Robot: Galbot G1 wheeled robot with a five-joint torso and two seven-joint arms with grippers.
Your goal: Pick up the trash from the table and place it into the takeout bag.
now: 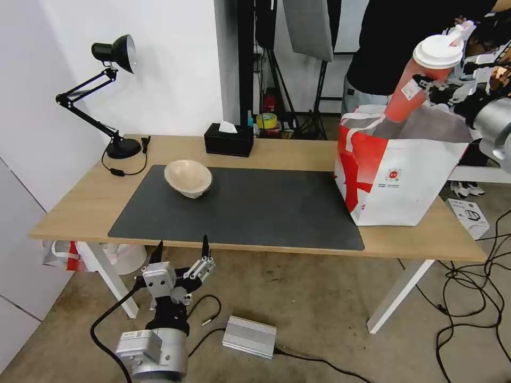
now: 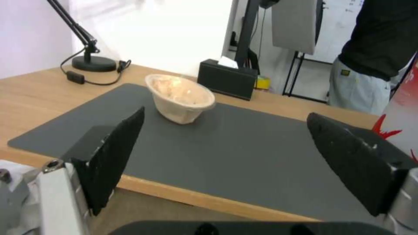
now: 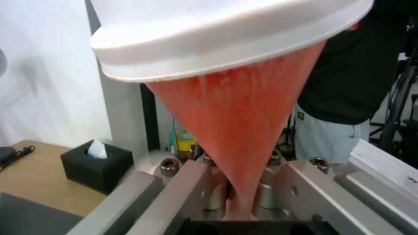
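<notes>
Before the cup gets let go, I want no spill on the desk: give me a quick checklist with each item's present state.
1. Right tool shut on the red cup: ok.
2. Cup's white lid seated: ok.
3. Cup over the takeout bag opening: ok; its lower end hangs tilted above the mouth, at its rear edge.
4. Bag upright with mouth open: ok.
5. Room inside the bag: cannot tell; little of the interior shows.
6. Left tool clear of the drop: ok; it is held open higher than the table top, just in front of the near edge, far from the bag. The beige bowl waits on the mat.
</notes>
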